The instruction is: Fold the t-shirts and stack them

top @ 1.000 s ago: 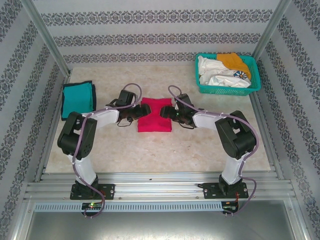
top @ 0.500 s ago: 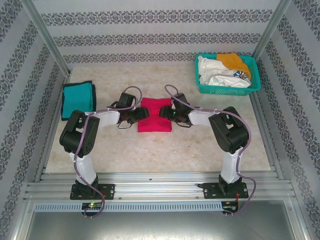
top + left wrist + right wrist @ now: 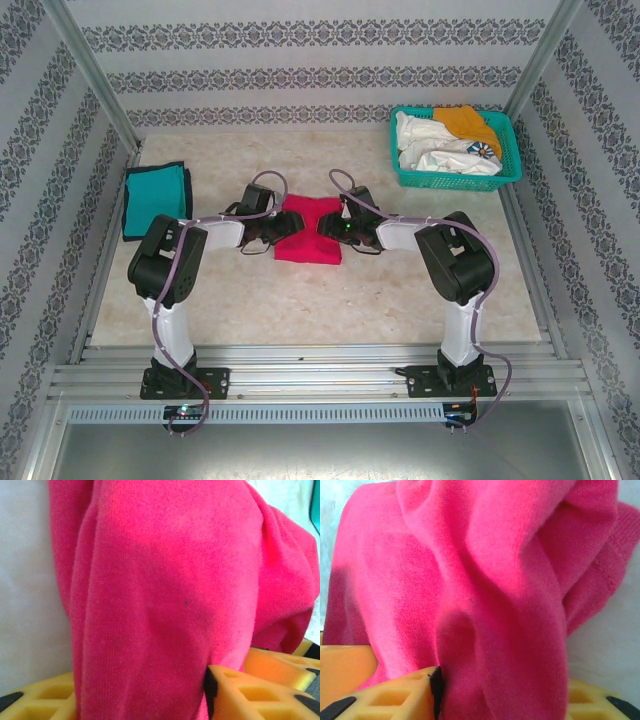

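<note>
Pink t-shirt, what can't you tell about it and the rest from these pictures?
Left tool, right tool: wrist views, cloth fills the gap; clamped or not, unclear.
Pink t-shirt: top view, side edges covered by both tools.
Basket: top view, shirts heaped, count unclear.

A boxy teal plastic mesh basket (image 3: 452, 180) sits at the far right corner of the pale, stone-look surface (image 3: 320, 300). It is near a silver metal post on the right (image 3: 546, 55). Another silver metal post (image 3: 95, 78) stands at the far left. Behind them are white walls with grey flower stripes (image 3: 320, 60). Shiny metal rails (image 3: 320, 375) run along the near edge of the surface. Below the rails lies a flat grey panel (image 3: 320, 450).
</note>
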You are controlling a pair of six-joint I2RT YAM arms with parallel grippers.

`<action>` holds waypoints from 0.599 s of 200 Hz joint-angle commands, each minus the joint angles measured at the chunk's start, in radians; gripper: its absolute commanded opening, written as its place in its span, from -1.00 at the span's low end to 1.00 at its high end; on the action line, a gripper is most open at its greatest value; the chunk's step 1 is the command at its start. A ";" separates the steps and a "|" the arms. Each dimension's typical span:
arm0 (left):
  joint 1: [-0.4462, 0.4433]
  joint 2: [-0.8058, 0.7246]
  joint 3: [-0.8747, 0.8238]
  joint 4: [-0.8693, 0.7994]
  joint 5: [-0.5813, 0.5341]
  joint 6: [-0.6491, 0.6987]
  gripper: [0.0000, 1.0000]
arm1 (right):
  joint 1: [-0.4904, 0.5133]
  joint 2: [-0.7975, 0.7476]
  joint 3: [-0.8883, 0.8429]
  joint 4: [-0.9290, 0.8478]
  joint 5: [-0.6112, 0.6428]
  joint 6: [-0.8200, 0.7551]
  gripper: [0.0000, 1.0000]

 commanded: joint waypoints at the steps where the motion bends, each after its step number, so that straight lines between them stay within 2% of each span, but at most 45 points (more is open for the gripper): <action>1: -0.023 0.034 0.029 0.067 0.063 -0.028 -0.02 | 0.012 0.045 0.032 0.041 -0.072 0.010 -0.11; 16: -0.026 0.052 0.034 0.070 0.070 -0.031 -0.09 | 0.012 0.057 0.043 0.046 -0.094 0.010 -0.12; 31: -0.026 0.062 0.034 0.069 0.066 -0.035 -0.25 | 0.012 0.064 0.050 0.045 -0.103 0.009 -0.12; 48: -0.026 0.069 0.034 0.072 0.063 -0.035 -0.50 | 0.011 0.061 0.049 0.045 -0.108 0.005 -0.12; 71: -0.025 0.070 0.038 0.065 0.059 -0.012 -1.00 | 0.009 0.046 0.037 0.046 -0.111 -0.007 -0.11; 85: -0.022 0.067 0.044 0.049 0.047 0.013 -1.00 | 0.005 0.025 0.020 0.051 -0.106 -0.018 -0.07; 93: -0.020 0.060 0.044 0.040 0.041 0.032 -1.00 | 0.002 0.003 0.006 0.052 -0.094 -0.034 0.02; 108: -0.017 0.039 0.054 -0.009 0.005 0.101 -1.00 | -0.002 -0.047 -0.026 0.052 -0.055 -0.079 0.41; 120: -0.017 0.016 0.074 -0.088 -0.039 0.184 -1.00 | -0.005 -0.091 -0.059 0.061 -0.016 -0.117 0.61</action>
